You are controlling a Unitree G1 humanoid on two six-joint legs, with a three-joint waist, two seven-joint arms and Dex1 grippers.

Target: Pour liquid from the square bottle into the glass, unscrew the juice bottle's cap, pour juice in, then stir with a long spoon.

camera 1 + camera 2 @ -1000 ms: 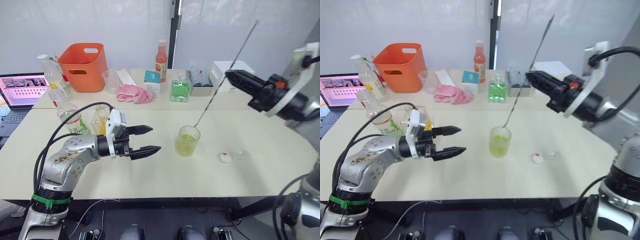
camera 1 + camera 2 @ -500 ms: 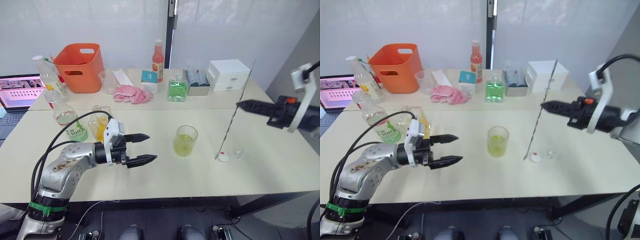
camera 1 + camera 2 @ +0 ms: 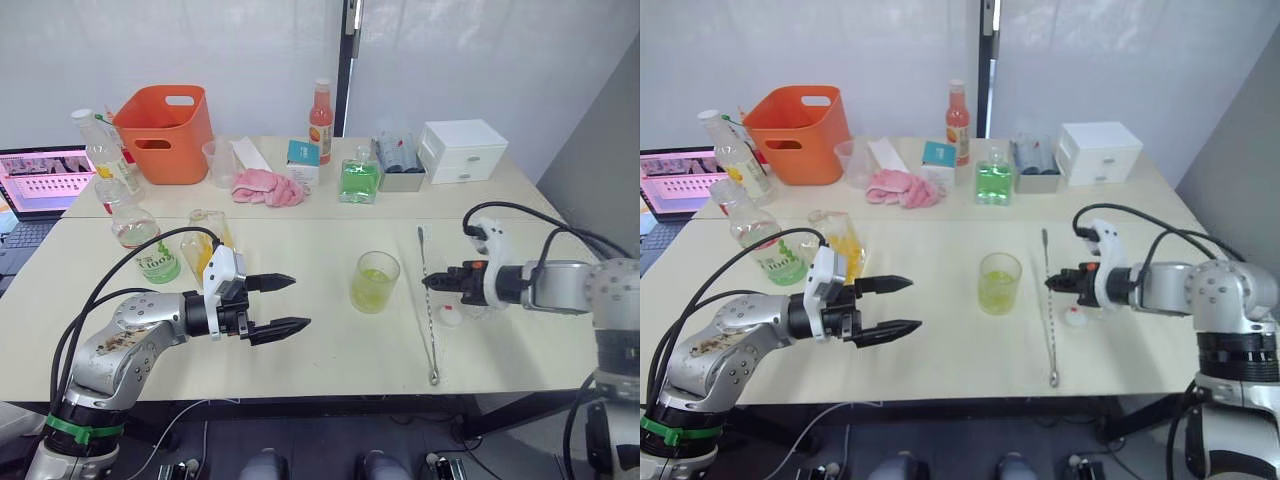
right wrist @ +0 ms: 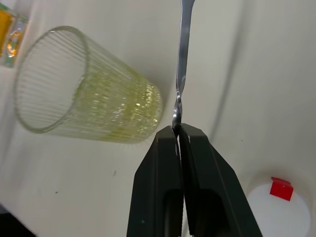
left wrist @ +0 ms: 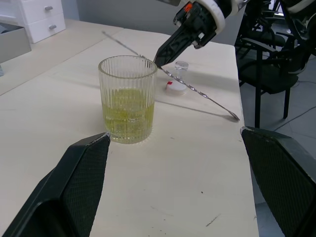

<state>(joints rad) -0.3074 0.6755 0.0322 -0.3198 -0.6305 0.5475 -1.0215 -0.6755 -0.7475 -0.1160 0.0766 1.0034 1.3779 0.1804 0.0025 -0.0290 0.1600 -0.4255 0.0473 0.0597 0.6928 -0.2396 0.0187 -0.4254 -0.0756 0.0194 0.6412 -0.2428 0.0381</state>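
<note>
The glass (image 3: 375, 282) stands mid-table with yellow-green liquid in its lower part. Just right of it the long spoon (image 3: 427, 310) slants over the table, bowl end toward the front edge. My right gripper (image 3: 428, 283) is shut on the spoon's shaft near its middle, and its closed fingertips (image 4: 168, 136) pinch the metal. The juice bottle's cap (image 3: 452, 316) rests on the table by that gripper. My left gripper (image 3: 300, 302) hangs open and empty left of the glass. Behind it stand the square bottle (image 3: 199, 246) and the uncapped juice bottle (image 3: 149, 251).
Along the back are an orange bucket (image 3: 165, 120), a measuring cup (image 3: 221, 162), a pink cloth (image 3: 268, 187), a tall orange-red bottle (image 3: 322, 110), a green square bottle (image 3: 359, 180) and a white drawer box (image 3: 462, 150). A laptop (image 3: 45, 180) sits far left.
My right arm has lifted the spoon out of the glass, swung it right and lowered it toward the table. The left gripper has barely moved.
</note>
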